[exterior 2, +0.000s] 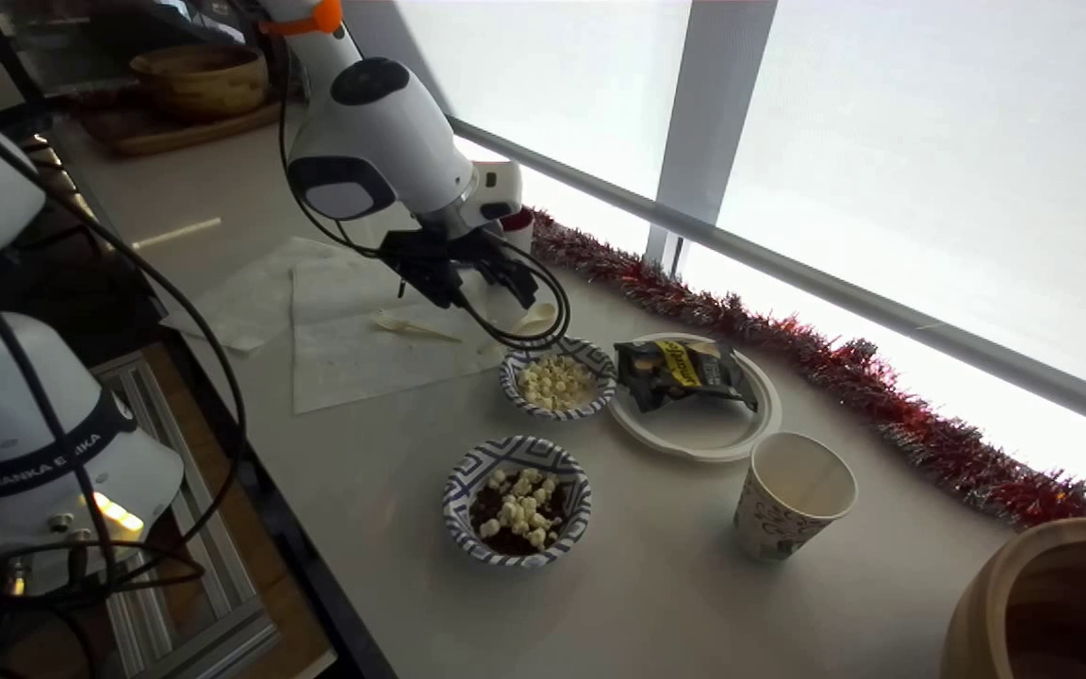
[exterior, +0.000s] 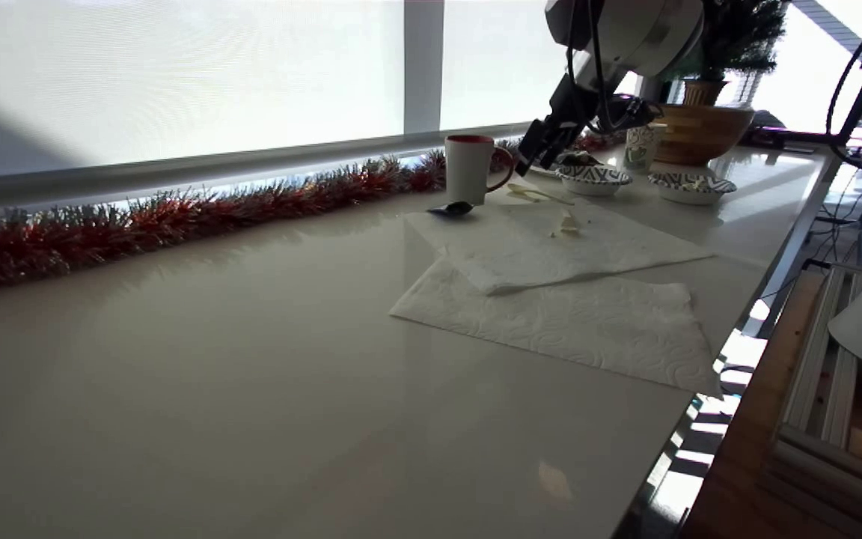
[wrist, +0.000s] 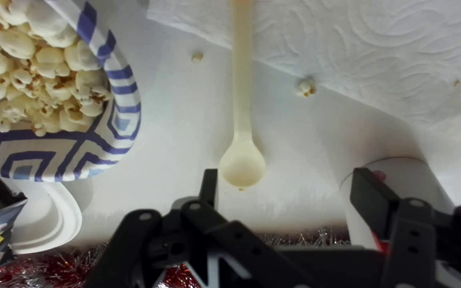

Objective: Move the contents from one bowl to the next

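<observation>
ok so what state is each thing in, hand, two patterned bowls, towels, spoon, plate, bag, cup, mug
hand: open, holding nothing
popcorn bowl: upright, popcorn inside
mixed bowl: upright, popcorn over dark contents
towels: spread out, overlapping
spoon: lying loose, partly over the towels
plate: face up
bag: lying on the plate, looks open at one end
cup: upright, nothing visible inside
mug: upright, contents hidden

Daylight through the window shades (exterior: 176, 82) burns nearly white in both exterior views. In an exterior view, glare brightens the far end of the surface (exterior: 214, 374), its near end lying dim. In the wrist view, the mug (wrist: 416, 178) throws a soft shadow away from the surface's window-side edge.
</observation>
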Robot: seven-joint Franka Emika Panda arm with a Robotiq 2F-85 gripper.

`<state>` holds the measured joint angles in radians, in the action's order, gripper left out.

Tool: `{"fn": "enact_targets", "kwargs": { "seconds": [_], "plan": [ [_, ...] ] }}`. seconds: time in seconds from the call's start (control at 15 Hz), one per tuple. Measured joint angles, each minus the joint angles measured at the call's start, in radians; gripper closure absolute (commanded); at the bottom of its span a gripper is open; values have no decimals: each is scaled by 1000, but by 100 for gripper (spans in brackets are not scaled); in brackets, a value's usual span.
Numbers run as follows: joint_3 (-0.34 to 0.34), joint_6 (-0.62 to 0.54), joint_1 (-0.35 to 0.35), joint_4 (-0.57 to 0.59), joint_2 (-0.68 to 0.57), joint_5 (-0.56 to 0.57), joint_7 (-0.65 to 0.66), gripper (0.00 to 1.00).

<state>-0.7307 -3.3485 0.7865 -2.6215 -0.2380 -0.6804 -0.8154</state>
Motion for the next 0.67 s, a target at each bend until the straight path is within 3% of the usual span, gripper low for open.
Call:
{"fn": "enact_targets", "kwargs": {
  "seconds": [0.2,0.67],
  "plan": [
    [-41,-31,68,0,-40,15,-4,1],
    [-43,-72,71,10,-66,16,8,0]
  ]
}}
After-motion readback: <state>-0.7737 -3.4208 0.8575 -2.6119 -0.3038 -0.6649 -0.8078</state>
